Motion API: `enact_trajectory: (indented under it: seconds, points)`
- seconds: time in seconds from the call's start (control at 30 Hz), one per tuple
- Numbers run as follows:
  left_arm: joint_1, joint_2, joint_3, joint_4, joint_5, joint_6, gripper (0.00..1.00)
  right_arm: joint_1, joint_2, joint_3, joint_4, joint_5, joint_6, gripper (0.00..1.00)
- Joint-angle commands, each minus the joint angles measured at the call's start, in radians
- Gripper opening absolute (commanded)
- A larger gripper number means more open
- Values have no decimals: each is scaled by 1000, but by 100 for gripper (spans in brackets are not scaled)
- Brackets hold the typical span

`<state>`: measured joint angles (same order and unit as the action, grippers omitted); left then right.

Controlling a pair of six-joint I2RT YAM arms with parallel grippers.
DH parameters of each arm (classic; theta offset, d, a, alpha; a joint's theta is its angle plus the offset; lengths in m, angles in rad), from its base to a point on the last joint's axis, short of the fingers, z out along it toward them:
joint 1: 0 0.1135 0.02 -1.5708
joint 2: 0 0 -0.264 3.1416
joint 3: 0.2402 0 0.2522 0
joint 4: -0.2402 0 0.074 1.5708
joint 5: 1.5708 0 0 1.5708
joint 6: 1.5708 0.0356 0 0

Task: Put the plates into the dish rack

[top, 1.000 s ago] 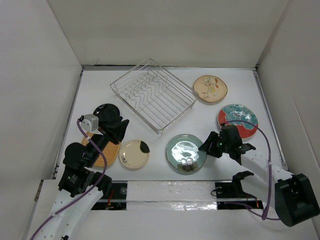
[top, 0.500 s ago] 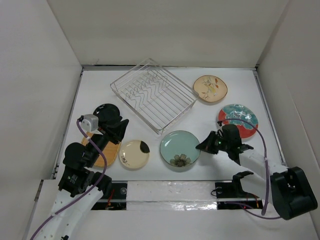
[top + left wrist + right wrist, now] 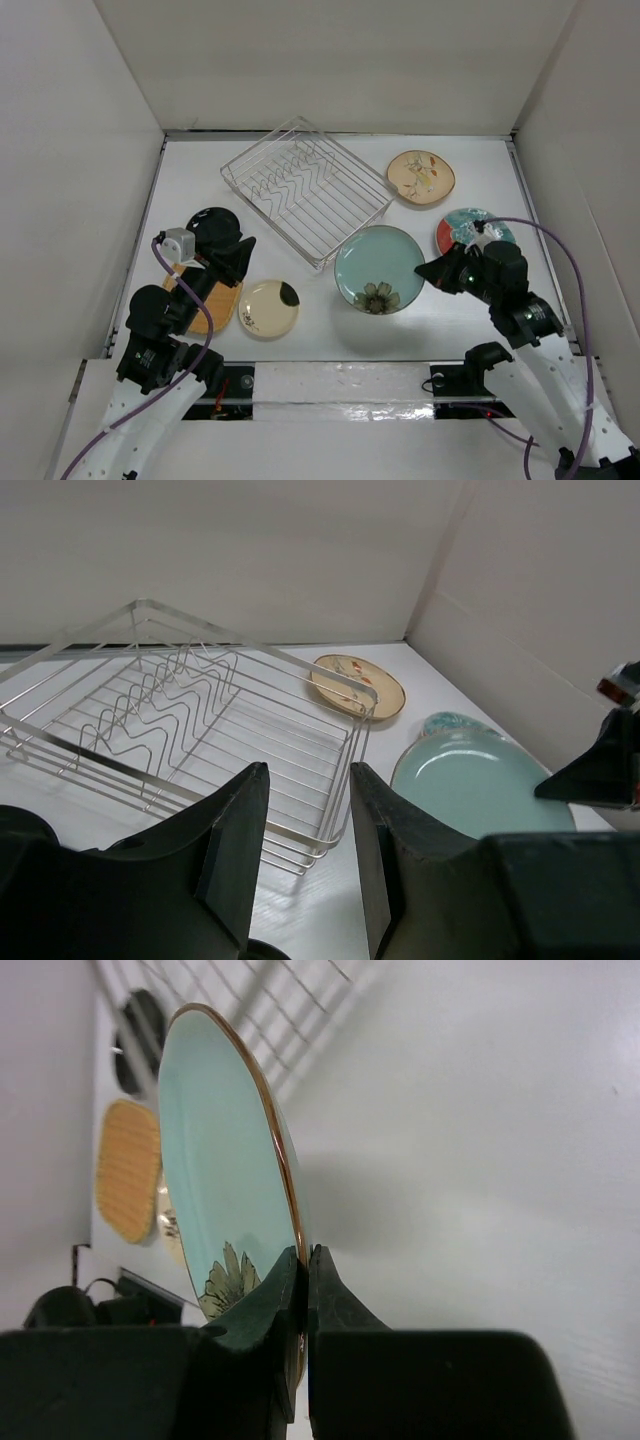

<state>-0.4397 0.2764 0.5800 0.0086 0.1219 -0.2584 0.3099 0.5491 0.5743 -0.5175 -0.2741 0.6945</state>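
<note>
The left arm (image 3: 165, 325) covers parts of the orange plate (image 3: 222, 308) and the black plate (image 3: 203, 220) at centre left. The right arm (image 3: 520, 310) cuts off the teal plate (image 3: 465, 228). The right gripper (image 3: 303, 1260) is clamped on the rim of the green plate (image 3: 379, 268). The left gripper (image 3: 308, 780) stands about a quarter open and empty. The green plate lay flat at lower centre a second ago. It is now raised and tilted, just beside the lower corner of the rack (image 3: 305, 190).

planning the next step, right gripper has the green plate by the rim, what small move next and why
Probably swing it over the dish rack: the right gripper pinches the rim of the green plate, which is tilted up, and the rack's slots just beside it are empty.
</note>
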Motion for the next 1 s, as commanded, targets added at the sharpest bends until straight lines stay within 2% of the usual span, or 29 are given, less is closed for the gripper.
enact_trajectory:
  seconds: [0.0, 0.07, 0.2, 0.23, 0.3, 0.33, 0.57, 0.7, 0.9, 0.97]
  points:
    - [-7, -20, 24, 34, -11, 10, 35, 11, -14, 174, 108, -37, 8, 0]
    - [-7, -26, 26, 37, -11, 10, 35, 11, 23, 214, 232, -27, 14, 0]
    - [-7, -34, 23, 34, -15, 8, 35, 11, 199, 262, 538, 39, -6, 0]
    - [-7, -36, 21, 34, -11, 8, 35, 11, 304, 283, 644, 58, -35, 0]
    - [-7, -32, 21, 34, -2, 7, 35, 11, 421, 387, 697, 104, -76, 0]
    - [-7, -32, 23, 34, 5, 7, 35, 11, 542, 432, 741, 108, -98, 0]
    - [-7, -31, 21, 37, 7, 8, 36, 35, 989, 852, 812, 249, -321, 0]
    - [2, -20, 21, 34, 1, 10, 36, 46, 1187, 1054, 833, 289, -406, 0]
    - [2, 3, 23, 28, -13, 18, 36, 77, 1411, 1341, 795, 380, -550, 0]
    - [2, 10, 23, 27, -21, 19, 36, 104, 1474, 1386, 797, 407, -605, 0]
